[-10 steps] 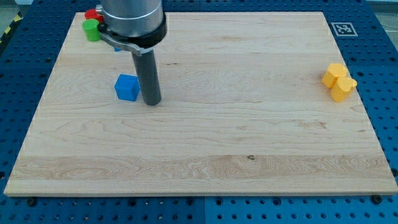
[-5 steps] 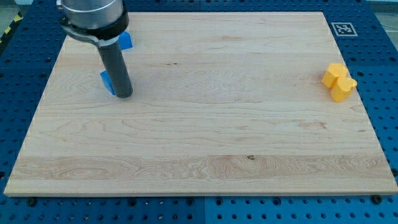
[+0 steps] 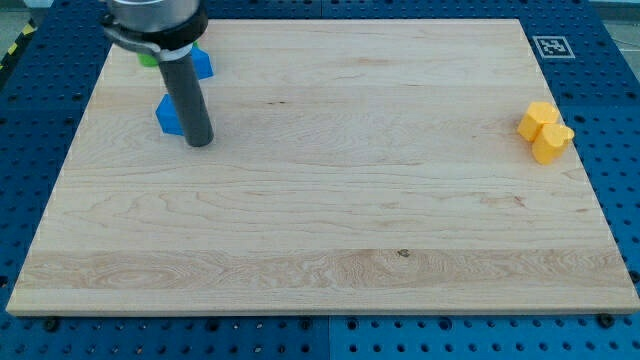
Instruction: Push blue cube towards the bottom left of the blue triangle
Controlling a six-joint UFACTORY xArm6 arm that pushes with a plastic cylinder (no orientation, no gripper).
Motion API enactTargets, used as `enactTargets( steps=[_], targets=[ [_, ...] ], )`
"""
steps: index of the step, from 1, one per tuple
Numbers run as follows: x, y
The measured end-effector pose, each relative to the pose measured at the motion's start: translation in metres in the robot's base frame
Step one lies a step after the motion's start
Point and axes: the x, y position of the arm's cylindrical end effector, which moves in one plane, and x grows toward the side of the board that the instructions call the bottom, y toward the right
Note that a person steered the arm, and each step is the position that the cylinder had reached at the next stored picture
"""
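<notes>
Near the view's top left, my tip [image 3: 200, 143] sat planted on the pale wooden board [image 3: 330, 230], pressed against the right side of the small blue cube [image 3: 167, 115]. No claw here, just a bare dark rod. Behind it, the blue triangle [image 3: 203, 64] and a sliver of green block [image 3: 147, 60] peeked out by the top edge. Far right, two yellow blocks [image 3: 544, 131] hugged the right edge.
</notes>
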Motion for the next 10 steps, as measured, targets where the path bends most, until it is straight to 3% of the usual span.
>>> enactTargets(
  steps=[3,5,7,10],
  targets=[
    [-0.037,-0.025],
    [-0.012,-0.038],
    [-0.015,-0.061],
    [-0.060,-0.061]
  ],
)
